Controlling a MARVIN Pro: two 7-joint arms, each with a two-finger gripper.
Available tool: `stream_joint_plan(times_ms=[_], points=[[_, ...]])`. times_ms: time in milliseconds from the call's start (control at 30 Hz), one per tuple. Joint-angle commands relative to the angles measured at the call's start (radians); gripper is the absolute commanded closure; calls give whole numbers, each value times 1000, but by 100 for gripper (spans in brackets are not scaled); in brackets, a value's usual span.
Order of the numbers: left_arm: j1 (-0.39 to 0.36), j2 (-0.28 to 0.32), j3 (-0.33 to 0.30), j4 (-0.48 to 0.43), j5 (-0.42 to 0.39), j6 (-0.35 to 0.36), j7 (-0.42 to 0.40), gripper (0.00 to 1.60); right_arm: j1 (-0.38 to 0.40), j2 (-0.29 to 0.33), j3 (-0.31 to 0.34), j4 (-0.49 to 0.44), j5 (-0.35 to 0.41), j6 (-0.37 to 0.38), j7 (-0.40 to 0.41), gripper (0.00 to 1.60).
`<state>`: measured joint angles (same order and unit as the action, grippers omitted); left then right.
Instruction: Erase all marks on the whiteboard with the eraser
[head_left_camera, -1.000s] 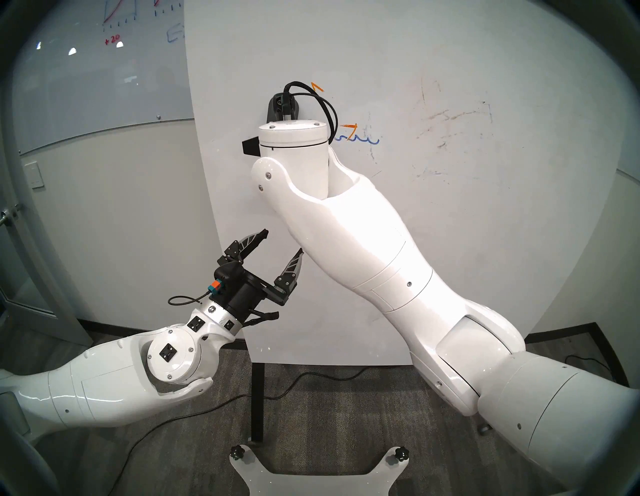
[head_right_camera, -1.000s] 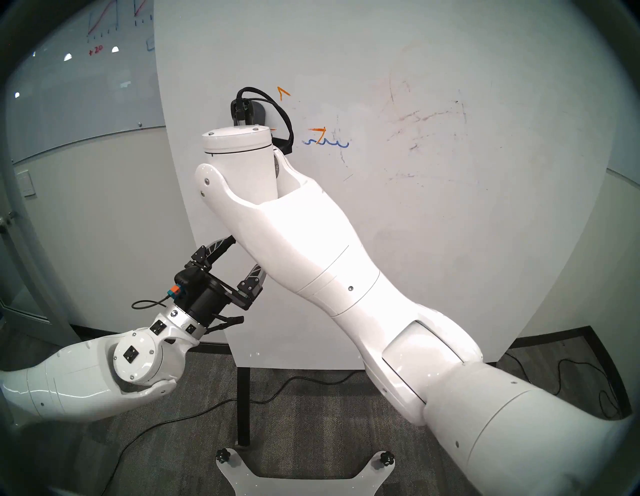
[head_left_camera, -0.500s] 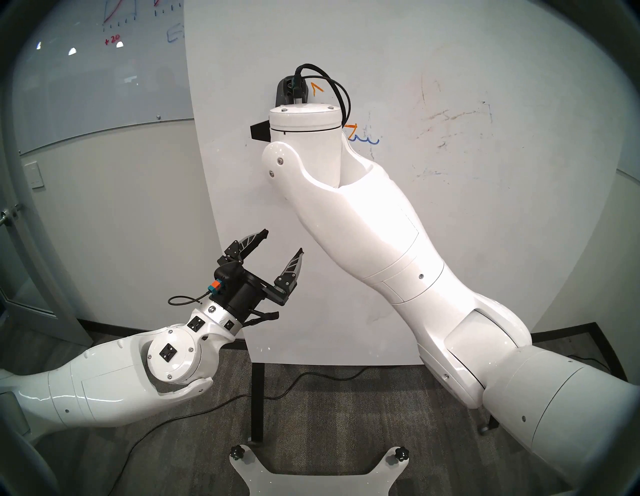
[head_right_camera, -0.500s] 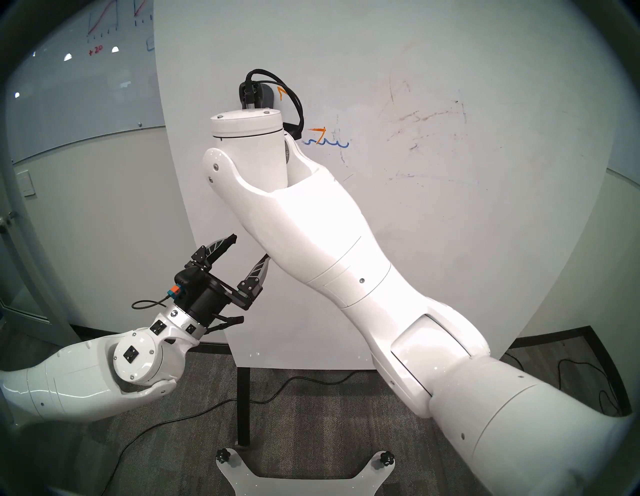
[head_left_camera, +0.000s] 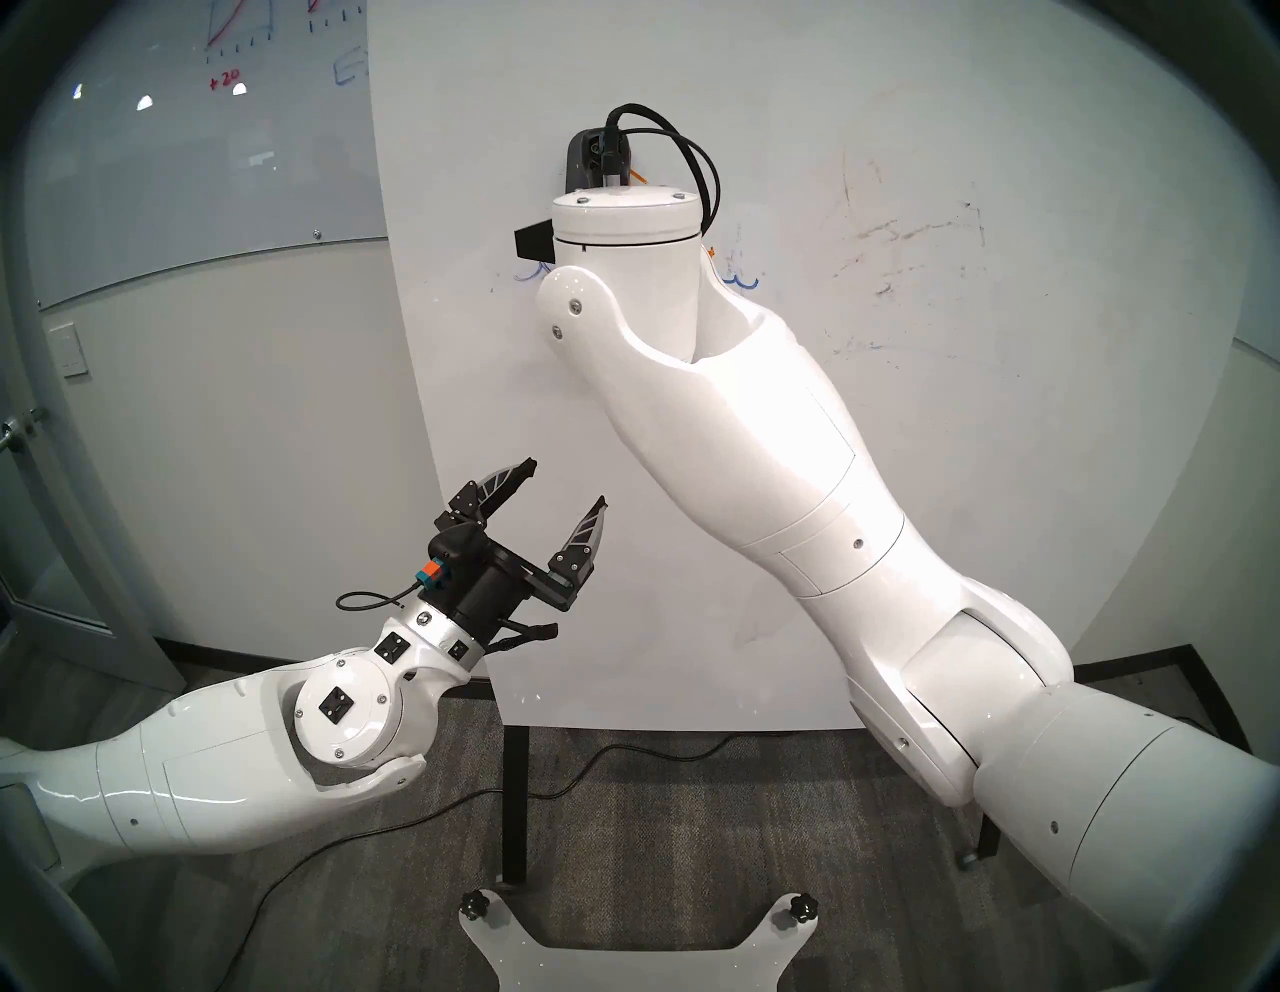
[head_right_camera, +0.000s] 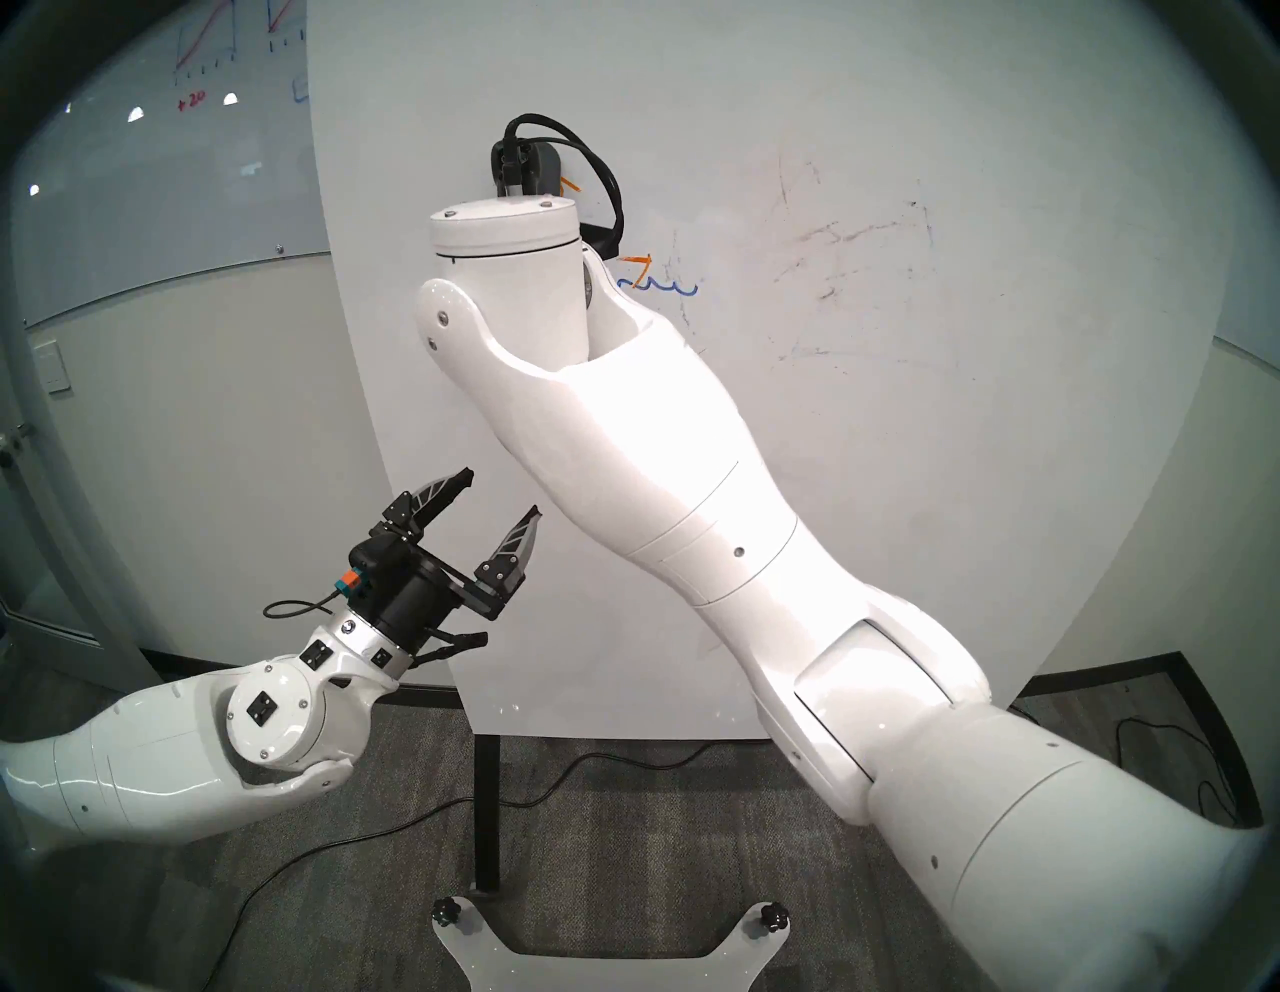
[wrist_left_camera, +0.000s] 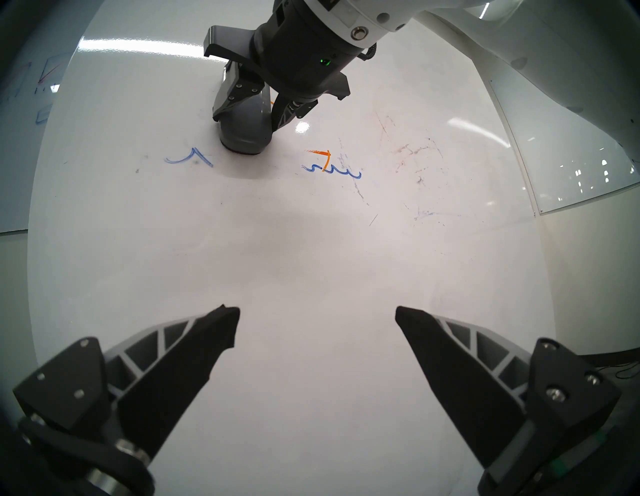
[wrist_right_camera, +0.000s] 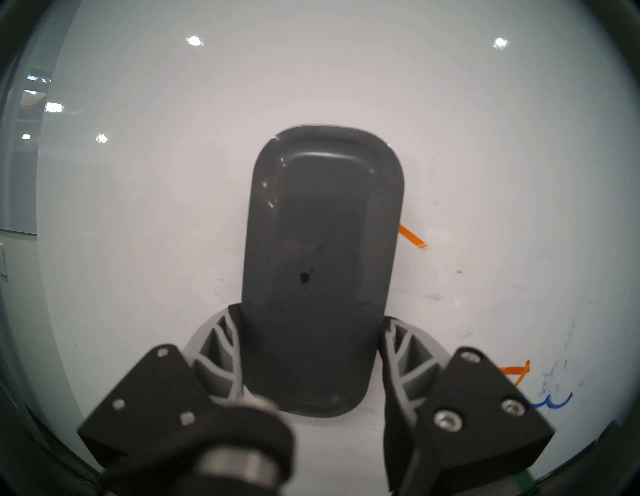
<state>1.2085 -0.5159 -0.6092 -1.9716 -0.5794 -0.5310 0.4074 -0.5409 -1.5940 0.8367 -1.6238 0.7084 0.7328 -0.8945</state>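
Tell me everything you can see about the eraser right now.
The eraser is a dark grey oblong block with rounded ends and a smooth, glossy plastic-looking back bearing a small dark nick. It stands upright, apparently flat against the whiteboard, its lower sides clamped between the fingers of the right gripper. An orange stroke emerges from behind its right edge.

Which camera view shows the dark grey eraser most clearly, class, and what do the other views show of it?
The right wrist view: the eraser fills the centre, its whole smooth back visible, clamped low down by the right pincer. The left wrist view shows only its lower end against the whiteboard. Both head views show just its top, behind the arm.
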Motion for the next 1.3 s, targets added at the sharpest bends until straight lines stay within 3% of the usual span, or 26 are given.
stream_joint_plan(times_ms=[0, 800, 1267], points=[[-9, 1, -10, -10, 0, -8, 1, 0, 65, 19, 37, -14, -29, -8, -17, 160], [-10, 1, -9, -10, 0, -8, 1, 0, 131, 3, 29, 61, -24, -24, 6, 160], [-10, 1, -9, -10, 0, -8, 1, 0, 145, 6, 27, 58, -29, -29, 4, 160]])
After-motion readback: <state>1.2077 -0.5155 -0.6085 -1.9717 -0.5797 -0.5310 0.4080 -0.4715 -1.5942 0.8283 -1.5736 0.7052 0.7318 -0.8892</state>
